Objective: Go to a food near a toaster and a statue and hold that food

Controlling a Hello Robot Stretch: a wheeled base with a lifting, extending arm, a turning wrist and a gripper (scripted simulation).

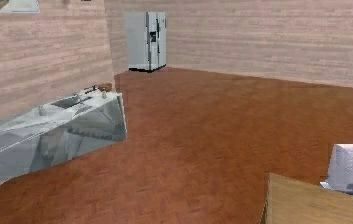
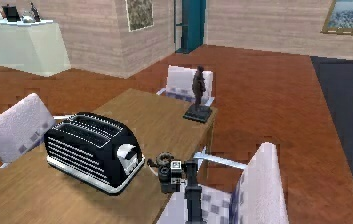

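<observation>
Arm (image 2: 194, 198) is seen rising from the arm side view's 6 o'clock edge, with the claw (image 2: 152, 166) at its far end against the edge of the wooden tabletop (image 2: 149, 115). The claw's state cannot be told, nor whether anything is held. Just at its 9 o'clock a black toaster (image 2: 84, 148) is set, with a pale patch (image 2: 130, 158) at the end nearest the claw; whether that is the food cannot be told. At the toaster's 1 o'clock, farther along the tabletop, a dark statue (image 2: 199, 88) is stood upright on a flat base. White chairs (image 2: 266, 185) are placed round the tabletop. In the forward view, a grey fridge (image 1: 146, 40) is seen at 11 o'clock against the far wall.
</observation>
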